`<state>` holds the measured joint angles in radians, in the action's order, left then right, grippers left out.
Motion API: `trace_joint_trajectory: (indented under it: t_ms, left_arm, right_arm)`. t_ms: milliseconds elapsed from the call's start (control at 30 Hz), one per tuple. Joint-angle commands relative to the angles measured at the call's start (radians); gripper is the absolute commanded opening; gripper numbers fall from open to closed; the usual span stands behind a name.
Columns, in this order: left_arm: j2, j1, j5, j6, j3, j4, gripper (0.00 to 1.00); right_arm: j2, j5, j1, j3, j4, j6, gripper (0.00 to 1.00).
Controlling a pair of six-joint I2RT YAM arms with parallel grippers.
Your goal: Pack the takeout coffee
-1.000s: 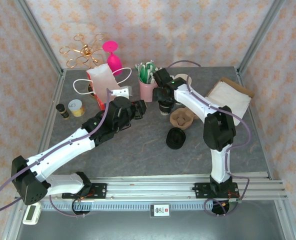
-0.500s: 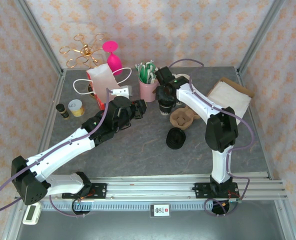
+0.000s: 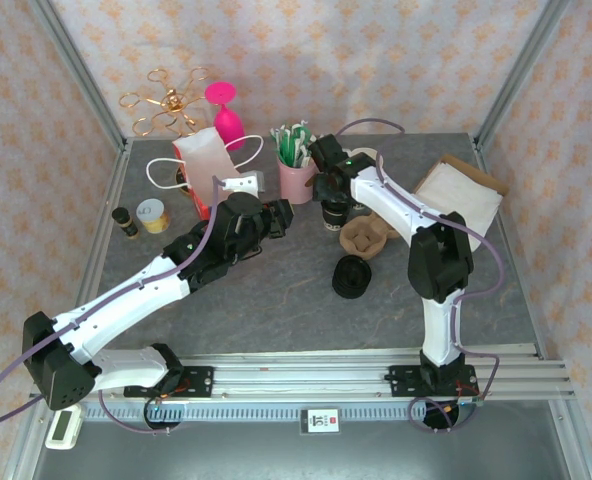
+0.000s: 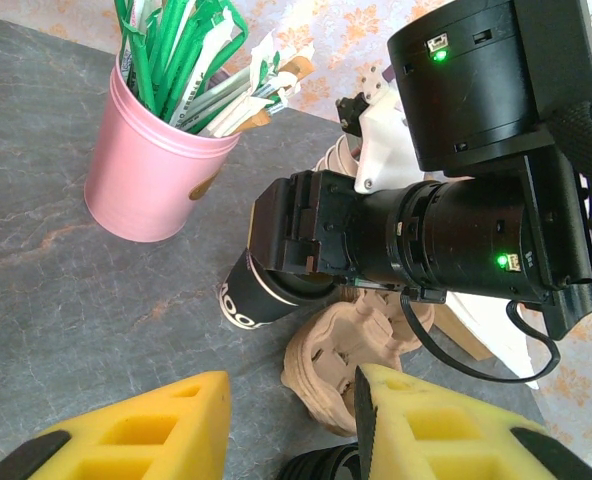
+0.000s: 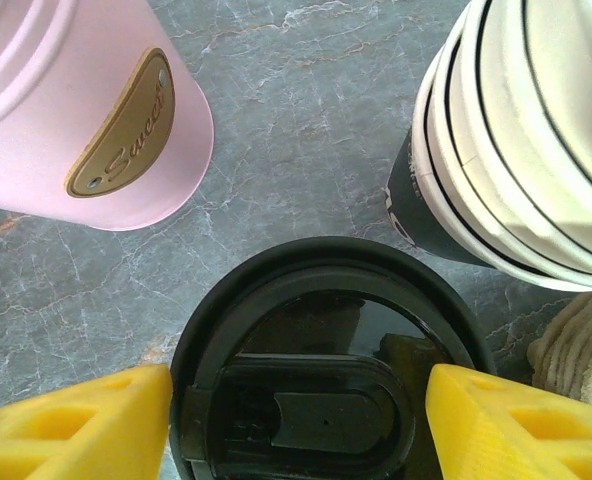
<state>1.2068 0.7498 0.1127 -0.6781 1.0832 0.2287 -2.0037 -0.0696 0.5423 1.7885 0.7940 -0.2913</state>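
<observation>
Coffee cup [image 5: 321, 400]: dark sides, round black lid with sip flap.

Black-lidded takeout coffee [image 5: 316, 420], pink cup [image 5: 66, 110]

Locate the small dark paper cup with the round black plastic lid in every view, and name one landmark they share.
Top external: the lidded cup stands centre-back, just right of the pink tin of green-wrapped straws.
Left wrist: the cup is at centre, lower right of the pink tin.
Right wrist: the cup sits bottom centre, seen from above, with the pink tin upper left.
Shared landmark: the pink tin.
</observation>
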Motion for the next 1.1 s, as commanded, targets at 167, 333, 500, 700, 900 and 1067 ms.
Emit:
trace_joint_trajectory:
  t_ms: [167,333,500,700,900,1067]
  left_arm:
    - [-0.005,-0.010,0.000,0.038,0.069,0.036,0.37]
    - [-0.016,-0.010,-0.006,0.034,0.070,0.052,0.37]
    - [-0.012,-0.001,-0.055,0.037,0.068,0.057,0.37]
    - [0.018,0.029,-0.110,0.125,0.065,0.040,0.37]
    - [0.014,0.032,-0.133,0.206,0.050,0.021,0.39]
    - [-0.018,0.032,-0.091,0.240,0.036,0.022,0.40]
  right_arm:
    - [0.026,0.036,-0.001,0.128,0.063,-0.008,0.80]
    - [0.124,0.056,-0.010,0.077,0.053,-0.026,0.82]
    - [0.267,-0.018,-0.053,-0.045,0.106,-0.125,0.82]
    - [0.452,-0.134,-0.119,-0.322,0.113,-0.289,0.76]
    - [0.436,-0.168,-0.126,-0.391,0.124,-0.418,0.71]
    - [0.341,-0.118,-0.124,-0.371,0.126,-0.524,0.66]
